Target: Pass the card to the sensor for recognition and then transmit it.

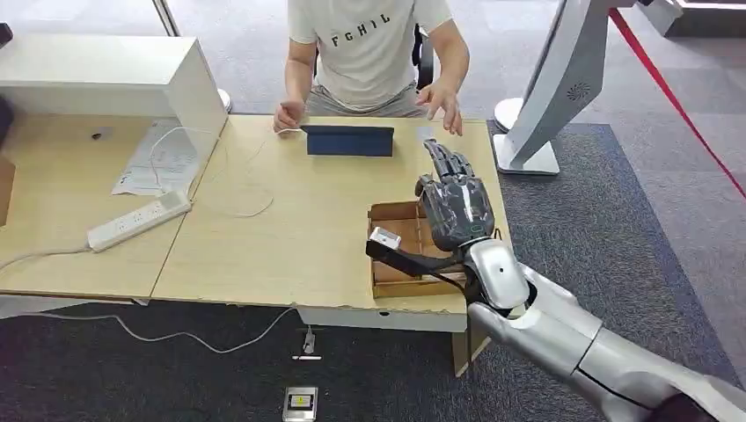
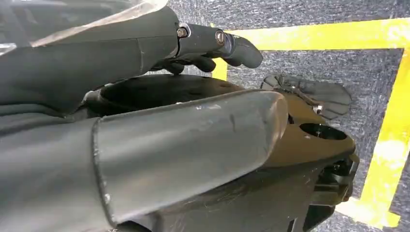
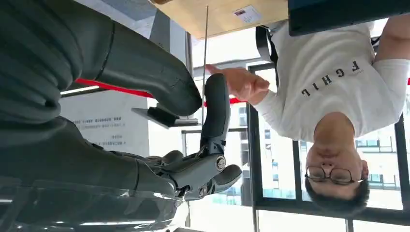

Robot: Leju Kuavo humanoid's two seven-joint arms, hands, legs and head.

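Note:
My right hand (image 1: 453, 207) is raised over the right end of the wooden table (image 1: 290, 237), fingers pointing at the seated person. In the right wrist view the card (image 3: 205, 53) shows edge-on as a thin grey line, pinched between the thumb (image 3: 164, 92) and one upright finger (image 3: 216, 111). The person's open hand (image 3: 241, 83) is right beside the card's far edge. A dark blue flat device (image 1: 349, 141) lies on the table in front of the person. My left hand (image 2: 212, 46) hangs above the carpet, fingers loosely bent, holding nothing.
An open cardboard box (image 1: 396, 215) sits under my right forearm. A small white label (image 1: 425, 132) lies next to the dark device. A power strip (image 1: 139, 220), papers (image 1: 158, 158) and a white cabinet (image 1: 106, 79) occupy the table's left side. A white stand (image 1: 528, 154) rises at the right.

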